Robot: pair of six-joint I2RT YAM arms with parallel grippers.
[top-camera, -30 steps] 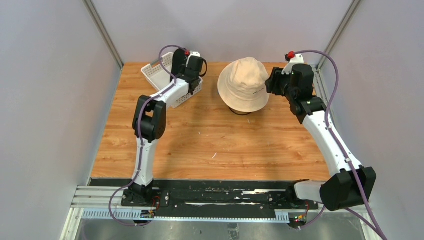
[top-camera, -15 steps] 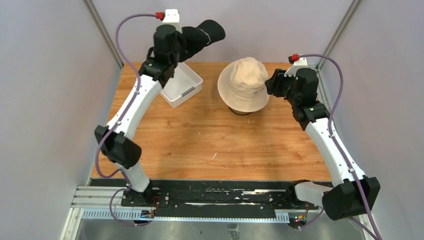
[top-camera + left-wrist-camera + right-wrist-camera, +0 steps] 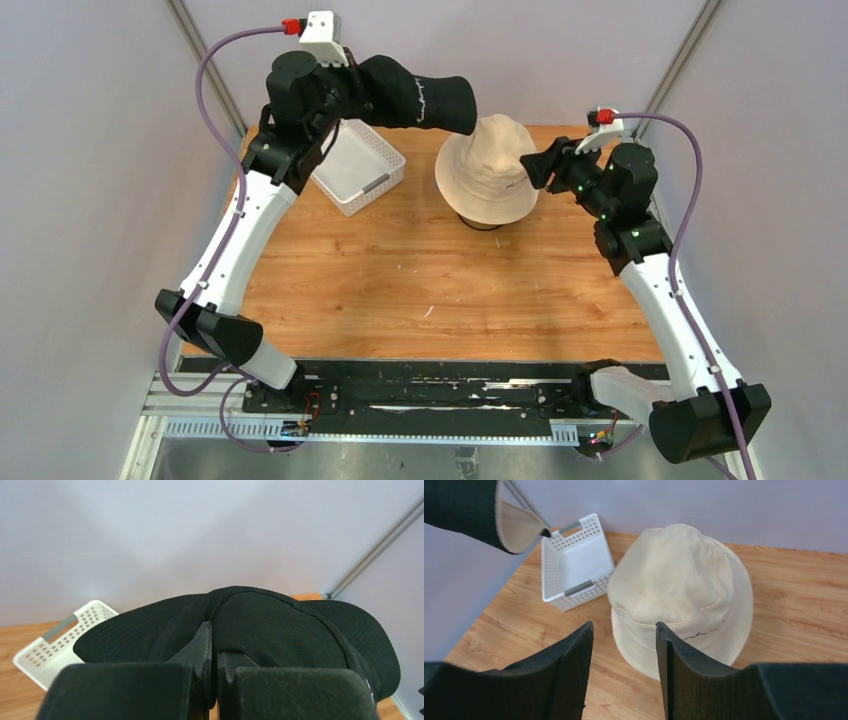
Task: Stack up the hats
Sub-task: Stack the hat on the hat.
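Note:
A black hat [image 3: 420, 98] hangs in the air high over the table's far edge, pinched at its crown by my left gripper [image 3: 352, 95], which is shut on it. From the left wrist the black hat [image 3: 280, 630] fills the view beyond the left gripper [image 3: 215, 640]. A beige hat [image 3: 488, 168] sits crown up at the far middle of the table; whatever is under it is hidden. The black hat's free end reaches just above the beige hat's left side. My right gripper [image 3: 530, 165] stands open beside the beige hat's right brim, holding nothing. The right wrist view shows the beige hat [image 3: 681, 595] beyond the right gripper [image 3: 624, 627].
A white lattice basket [image 3: 357, 168] stands at the far left of the table, below my left arm, and shows nothing inside [image 3: 574, 562]. Grey walls close in on the left, right and back. The wooden tabletop [image 3: 420, 280] lies in front of the hats.
My left arm rose out of the basket with the black hat and swung it up and to the right, toward the beige hat. My right gripper lifted slightly and stayed beside the beige hat.

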